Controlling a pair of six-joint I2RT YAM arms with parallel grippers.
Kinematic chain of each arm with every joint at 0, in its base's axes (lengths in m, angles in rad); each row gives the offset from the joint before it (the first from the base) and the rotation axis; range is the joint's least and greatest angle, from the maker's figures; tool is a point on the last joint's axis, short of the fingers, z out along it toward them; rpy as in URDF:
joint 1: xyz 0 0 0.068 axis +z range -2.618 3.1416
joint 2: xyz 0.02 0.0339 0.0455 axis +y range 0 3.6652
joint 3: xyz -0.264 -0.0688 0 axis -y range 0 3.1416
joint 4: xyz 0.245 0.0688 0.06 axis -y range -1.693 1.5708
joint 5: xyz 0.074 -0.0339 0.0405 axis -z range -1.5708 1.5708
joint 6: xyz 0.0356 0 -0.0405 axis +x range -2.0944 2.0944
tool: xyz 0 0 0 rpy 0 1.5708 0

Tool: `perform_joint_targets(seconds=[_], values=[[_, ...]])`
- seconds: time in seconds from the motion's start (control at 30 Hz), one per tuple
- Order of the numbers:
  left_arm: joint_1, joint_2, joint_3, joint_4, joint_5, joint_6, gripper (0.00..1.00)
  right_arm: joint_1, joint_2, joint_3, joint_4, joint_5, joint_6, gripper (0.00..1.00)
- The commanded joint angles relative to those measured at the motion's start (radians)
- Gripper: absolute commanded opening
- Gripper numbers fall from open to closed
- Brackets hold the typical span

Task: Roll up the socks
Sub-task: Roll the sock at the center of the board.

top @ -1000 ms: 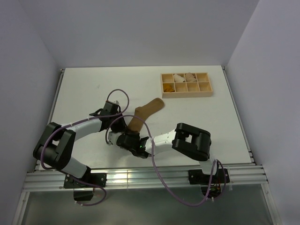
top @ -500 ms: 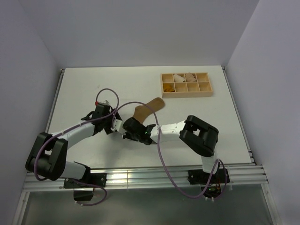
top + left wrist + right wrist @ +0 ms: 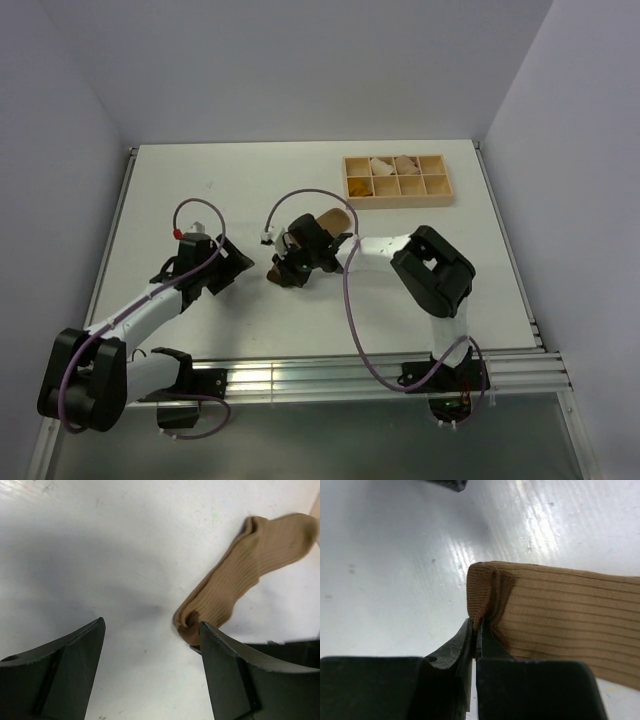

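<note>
Only one sock shows, the tan sock (image 3: 333, 220). It lies on the white table (image 3: 180, 190), near the middle. From above, most of it hides under the right arm. Just its two ends peek out, the rounded one near the wooden tray (image 3: 397, 204).

The tray sits at the far right of the table and has eight little boxes. Two pale bundles (image 3: 381, 165) sit in the back row. What is in the other boxes is too small to make out.

The right wrist view shows what the top view cannot. The right fingers (image 3: 476, 637) are pressed tight together on the folded edge of the sock's darker cuff.

The left fingers (image 3: 75, 670) stand wide apart and hold nothing. They are over bare table, beside the cuff end. The sock's far end is blurry in that view.
</note>
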Motion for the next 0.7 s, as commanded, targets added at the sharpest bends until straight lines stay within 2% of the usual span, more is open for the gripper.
perform_joint_targets(seconds=[0.0, 0.1, 0.23, 0.37, 0.4, 0.67], values=[[0.003, -0.046, -0.031, 0.141, 0.068, 0.002, 0.81, -0.048, 0.066, 0.035, -0.085, -0.256, 0.128, 0.0], [0.0, -0.037, -0.042, 0.174, 0.124, 0.019, 0.78, -0.109, 0.117, 0.055, -0.047, -0.381, 0.235, 0.0], [-0.018, -0.032, -0.06, 0.221, 0.157, 0.022, 0.75, -0.164, 0.154, 0.041, 0.016, -0.469, 0.35, 0.0], [-0.053, -0.022, -0.057, 0.229, 0.141, 0.023, 0.73, -0.21, 0.163, -0.039, 0.223, -0.54, 0.573, 0.0], [-0.058, -0.013, -0.057, 0.235, 0.14, 0.022, 0.73, -0.226, 0.163, -0.071, 0.295, -0.543, 0.606, 0.0], [-0.136, 0.093, -0.036, 0.284, 0.126, 0.009, 0.68, -0.249, 0.203, -0.128, 0.507, -0.577, 0.841, 0.0]])
